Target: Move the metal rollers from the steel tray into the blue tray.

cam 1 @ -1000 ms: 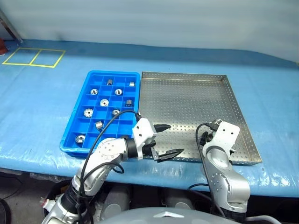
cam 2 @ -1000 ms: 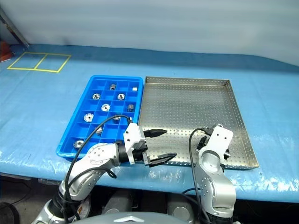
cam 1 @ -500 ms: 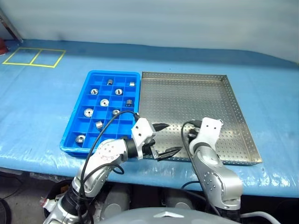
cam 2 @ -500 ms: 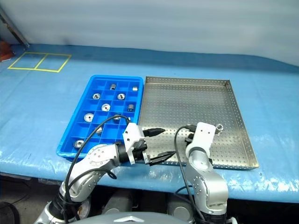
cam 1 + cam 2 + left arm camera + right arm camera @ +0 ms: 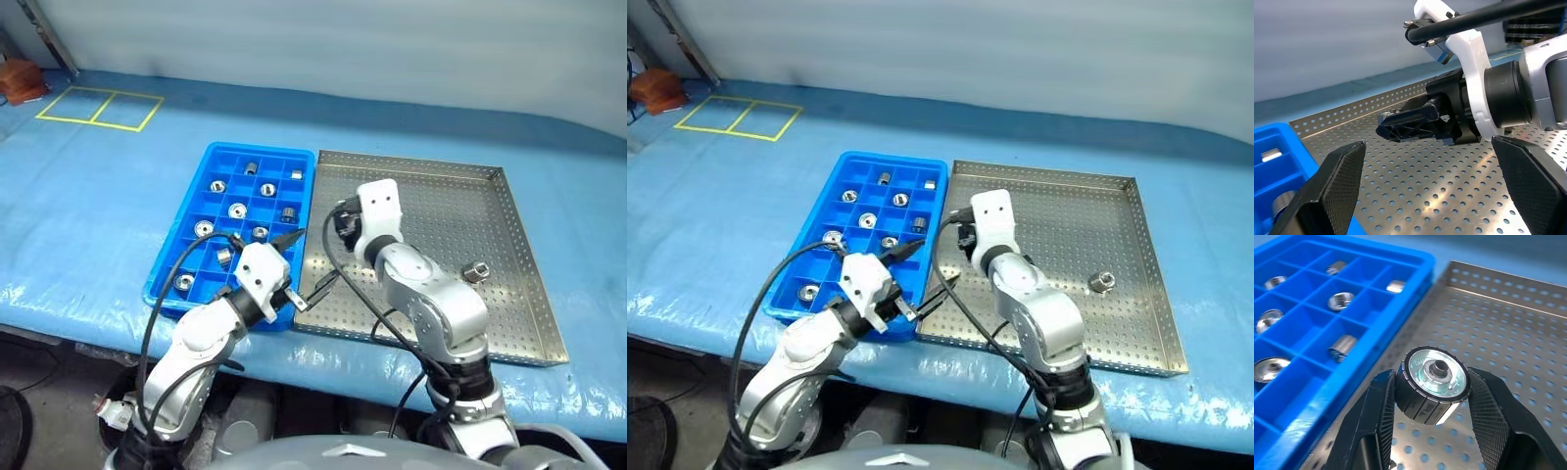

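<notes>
My right hand (image 5: 1432, 396) is gripping one metal roller (image 5: 1434, 383) between both fingers, hanging over the steel tray (image 5: 509, 323) near its edge beside the blue tray (image 5: 192, 259) (flange facing the wrist camera). Another roller (image 5: 476, 271) is lying on the steel tray. My left hand (image 5: 306, 262) is hovering spread wide.

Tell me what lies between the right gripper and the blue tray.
Bare perforated floor of the steel tray and its rim separate the right gripper, shut on a metal roller, from the blue tray, in the right wrist view.
</notes>
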